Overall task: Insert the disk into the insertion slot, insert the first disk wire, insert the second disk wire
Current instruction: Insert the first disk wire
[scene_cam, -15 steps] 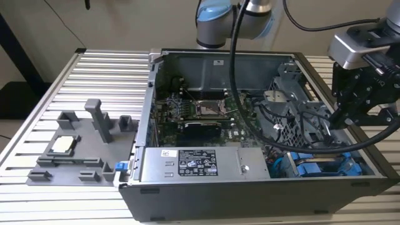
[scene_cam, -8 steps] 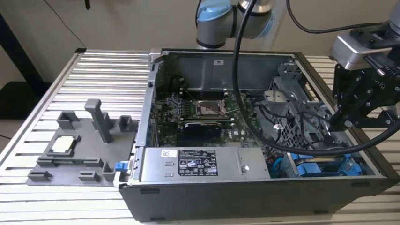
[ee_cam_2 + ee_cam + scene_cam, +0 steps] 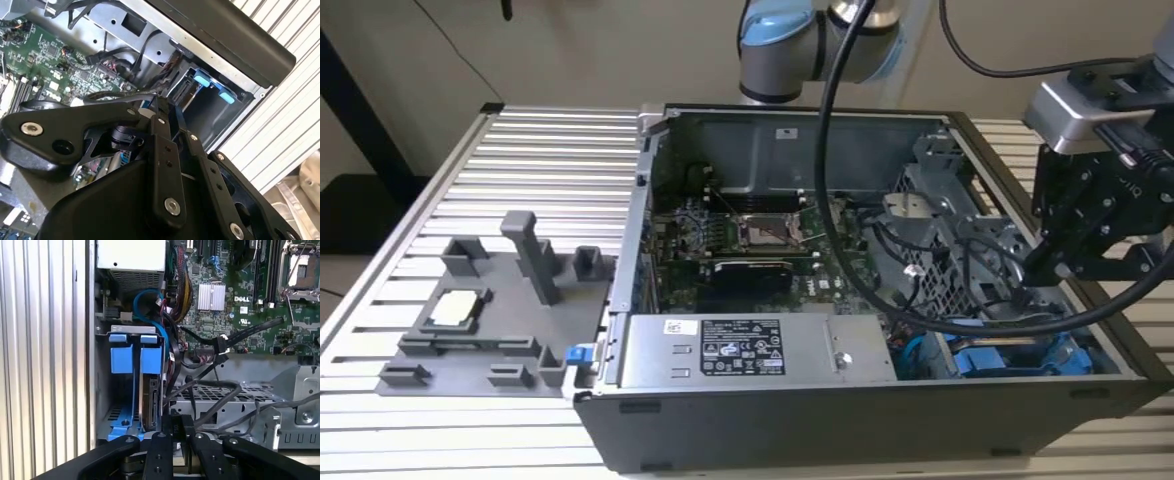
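Open computer case (image 3: 854, 410) lying on a slatted table (image 3: 520, 170). The disk (image 3: 150, 401) is already seated in the drive slot (image 3: 102, 390), in the case corner at the exterior view's lower right. It stands on edge, its blue carrier tabs (image 3: 135, 359) at the slot's open end. Gripper (image 3: 177, 421) hangs just off that open end, over the case's edge, close to the disk but not seen touching it. In both wrist views its fingers (image 3: 161, 130) are drawn together; cannot tell whether anything is pinched between them. Black wires (image 3: 210, 390) loop over the perforated cage (image 3: 235, 395) beside the slot. One wire's flat plug (image 3: 221, 345) lies loose near the green circuit board (image 3: 225, 315). A blue cable (image 3: 145, 295) curls between the slot and the power-supply box (image 3: 740, 350). Grey fixture tray (image 3: 494, 300) sits on the table, right beside the case, at the exterior view's left.
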Robot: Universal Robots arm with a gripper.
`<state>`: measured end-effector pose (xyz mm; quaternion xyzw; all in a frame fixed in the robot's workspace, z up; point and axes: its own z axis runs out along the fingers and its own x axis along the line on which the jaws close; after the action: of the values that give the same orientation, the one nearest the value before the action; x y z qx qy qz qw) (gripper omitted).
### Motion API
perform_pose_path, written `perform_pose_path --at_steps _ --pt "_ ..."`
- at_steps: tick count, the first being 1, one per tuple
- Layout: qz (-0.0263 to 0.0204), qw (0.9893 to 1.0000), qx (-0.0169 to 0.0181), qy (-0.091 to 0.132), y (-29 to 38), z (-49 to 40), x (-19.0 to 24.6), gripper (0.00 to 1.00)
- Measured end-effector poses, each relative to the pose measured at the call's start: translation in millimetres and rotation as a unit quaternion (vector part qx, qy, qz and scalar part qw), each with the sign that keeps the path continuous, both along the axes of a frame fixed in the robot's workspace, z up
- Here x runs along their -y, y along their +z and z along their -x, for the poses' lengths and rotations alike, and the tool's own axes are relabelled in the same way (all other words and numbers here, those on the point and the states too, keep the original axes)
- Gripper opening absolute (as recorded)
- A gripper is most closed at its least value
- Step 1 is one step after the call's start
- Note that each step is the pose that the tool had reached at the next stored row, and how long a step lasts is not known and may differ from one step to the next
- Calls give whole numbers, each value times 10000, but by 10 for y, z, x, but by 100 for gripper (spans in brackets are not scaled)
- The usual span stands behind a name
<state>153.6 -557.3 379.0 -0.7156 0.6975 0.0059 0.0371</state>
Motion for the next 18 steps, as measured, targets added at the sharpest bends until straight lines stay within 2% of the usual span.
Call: perform_pose_path --at_steps 4,9,18 --pt "0 10000 -31 -13 -27 -20 33 19" --pt "-1 10000 -44 -26 -71 -45 75 19" --pt "15 10000 -61 -31 -142 -78 86 19"
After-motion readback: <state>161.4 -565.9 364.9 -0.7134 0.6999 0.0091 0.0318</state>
